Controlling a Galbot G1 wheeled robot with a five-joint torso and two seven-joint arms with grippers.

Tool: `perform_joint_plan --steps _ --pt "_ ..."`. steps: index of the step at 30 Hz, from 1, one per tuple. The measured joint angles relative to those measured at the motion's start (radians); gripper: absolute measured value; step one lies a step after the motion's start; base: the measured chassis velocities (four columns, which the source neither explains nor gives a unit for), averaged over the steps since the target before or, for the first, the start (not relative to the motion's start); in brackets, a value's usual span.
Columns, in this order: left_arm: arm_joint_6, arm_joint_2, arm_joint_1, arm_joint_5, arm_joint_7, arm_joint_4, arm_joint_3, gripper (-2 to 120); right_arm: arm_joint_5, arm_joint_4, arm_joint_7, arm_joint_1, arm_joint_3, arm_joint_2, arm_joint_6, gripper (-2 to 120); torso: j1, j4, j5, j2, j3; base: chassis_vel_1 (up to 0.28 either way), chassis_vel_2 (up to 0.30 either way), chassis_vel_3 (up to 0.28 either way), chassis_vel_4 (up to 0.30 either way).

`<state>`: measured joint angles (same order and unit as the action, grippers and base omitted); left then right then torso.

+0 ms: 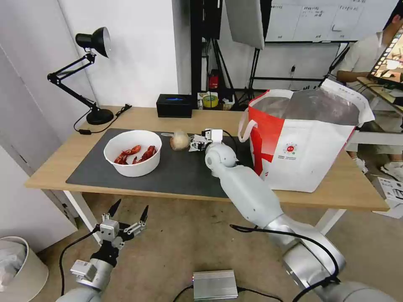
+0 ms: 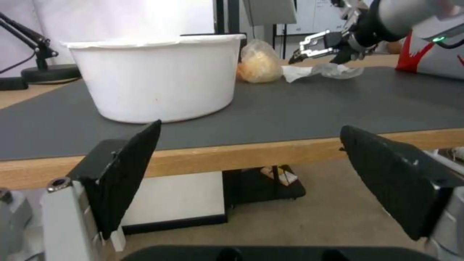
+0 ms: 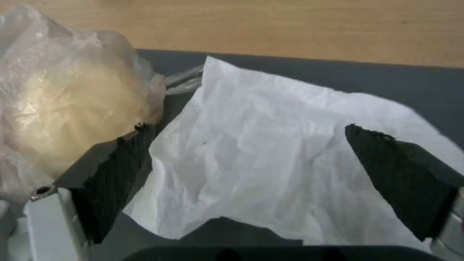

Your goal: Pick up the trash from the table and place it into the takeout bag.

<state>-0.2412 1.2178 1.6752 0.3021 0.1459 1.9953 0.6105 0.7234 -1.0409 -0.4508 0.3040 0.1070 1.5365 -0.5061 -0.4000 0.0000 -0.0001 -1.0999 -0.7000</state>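
The white bowl of red crayfish [image 1: 132, 153] stands on the dark grey mat [image 1: 180, 172] of the table [image 1: 319, 195]. Right of it lie the small clear bag with a beige lump [image 1: 179, 140] and the crumpled white tissue [image 3: 261, 152]. My right gripper [image 3: 249, 128] is open, low over the tissue, one finger on each side of it, the bagged lump [image 3: 72, 108] close beside one finger. The red-and-white takeout bag [image 1: 302, 138] stands open at the table's right. My left gripper [image 1: 129, 209] hangs open in front of the table's front edge, facing the bowl [image 2: 154, 76].
A black desk lamp [image 1: 90, 75] and a black box [image 1: 174, 105] stand along the table's back edge. On the floor are a white bin [image 1: 17, 268] at the left and a silver box [image 1: 215, 285] near my base. A person sits behind the bag.
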Motion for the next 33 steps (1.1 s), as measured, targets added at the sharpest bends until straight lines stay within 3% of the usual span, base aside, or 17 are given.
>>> perform_joint_plan --steps 5,19,30,33 --pt "-0.003 -0.003 -0.004 0.008 0.000 -0.005 -0.001 100 -0.019 0.056 0.009 -0.016 -0.017 0.033 -0.011 100 0.000 0.0000 0.0000 0.000 0.000 0.000 0.000 0.000 0.000" --pt "-0.005 -0.009 -0.003 0.015 0.000 0.010 -0.005 100 -0.035 0.096 0.022 -0.025 -0.034 0.035 -0.029 100 0.000 -0.0001 0.0001 0.000 0.000 0.000 0.000 0.000 0.000" --pt "-0.006 -0.007 0.002 0.015 0.000 0.017 -0.002 100 -0.016 0.056 0.001 0.000 -0.038 0.030 -0.042 65 0.000 -0.0004 0.0000 0.000 0.000 0.000 0.000 0.000 0.000" --pt "-0.006 -0.006 0.003 0.015 -0.001 0.021 -0.001 100 -0.003 0.039 -0.009 0.007 -0.038 0.025 -0.052 50 0.000 -0.0005 0.0000 0.000 0.000 0.000 0.000 0.000 0.000"
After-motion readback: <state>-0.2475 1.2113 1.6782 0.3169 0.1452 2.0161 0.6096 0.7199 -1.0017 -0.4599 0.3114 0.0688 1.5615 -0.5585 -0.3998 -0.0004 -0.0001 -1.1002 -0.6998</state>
